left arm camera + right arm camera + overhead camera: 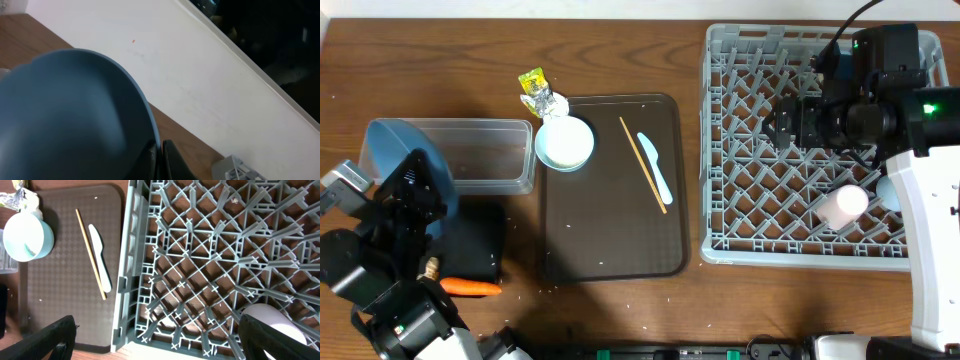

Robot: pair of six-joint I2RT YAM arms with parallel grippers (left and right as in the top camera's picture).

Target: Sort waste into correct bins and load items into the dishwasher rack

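My left gripper (pixel 428 195) is shut on the rim of the large blue plate (pixel 392 148), which stands tilted on edge over the left end of the clear tub (pixel 490 155). In the left wrist view the plate (pixel 65 115) fills the left side, and the gripper (pixel 161 161) pinches its edge. The black tray bin (pixel 475 245) lies just below the tub. A carrot (pixel 470 288) and a brown food piece (pixel 431 268) lie at its front edge. My right gripper (pixel 160 347) hangs open over the grey rack (pixel 760 215). A pink cup (pixel 844 203) lies in the rack.
A brown serving tray (pixel 610 250) holds a white bowl (pixel 565 143), a pale-blue knife (pixel 656 165) and a wooden chopstick (pixel 642 163). A crumpled yellow-green wrapper (pixel 538 88) lies behind the bowl. Rice grains are scattered on the table near the carrot. A light-blue cup (pixel 888 192) sits beside the pink one.
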